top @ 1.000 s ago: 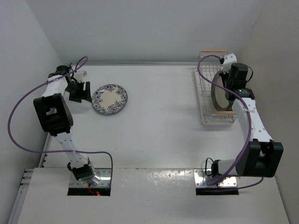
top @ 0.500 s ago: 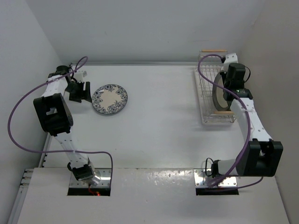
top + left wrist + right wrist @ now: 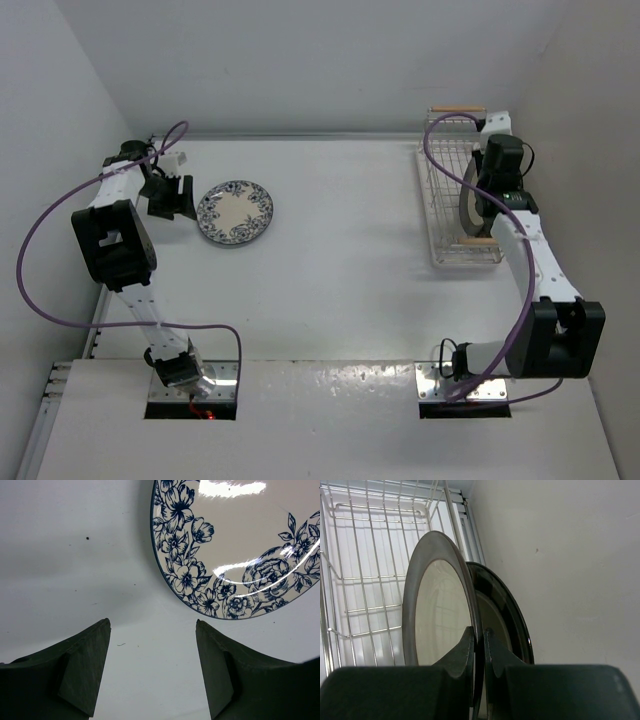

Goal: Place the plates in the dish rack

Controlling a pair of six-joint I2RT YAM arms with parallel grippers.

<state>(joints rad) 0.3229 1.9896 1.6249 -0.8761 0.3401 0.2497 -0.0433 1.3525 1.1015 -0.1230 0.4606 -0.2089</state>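
Observation:
A white plate with a blue floral pattern [image 3: 235, 212] lies flat on the table at the far left; its rim fills the upper right of the left wrist view [image 3: 240, 545]. My left gripper [image 3: 165, 200] [image 3: 152, 625] is open and empty, just left of that plate and not touching it. My right gripper [image 3: 482, 190] [image 3: 479, 630] is shut on the rim of the cream plate with the grey-brown rim [image 3: 440, 615] [image 3: 467, 205]. It holds that plate upright inside the white wire dish rack [image 3: 440, 200] [image 3: 370, 570]. The dark-rimmed plate [image 3: 505, 610] stands on edge just behind it.
The rack sits at the far right against the right wall [image 3: 570, 555], with wooden handle bars at its far end [image 3: 457, 110] and near end [image 3: 480, 241]. The left wall [image 3: 60, 150] is close beside my left arm.
My right gripper has shifted slightly toward the wall with the grey-rimmed plate, which now stands more edge-on in the rack. The left arm and floral plate have not moved.

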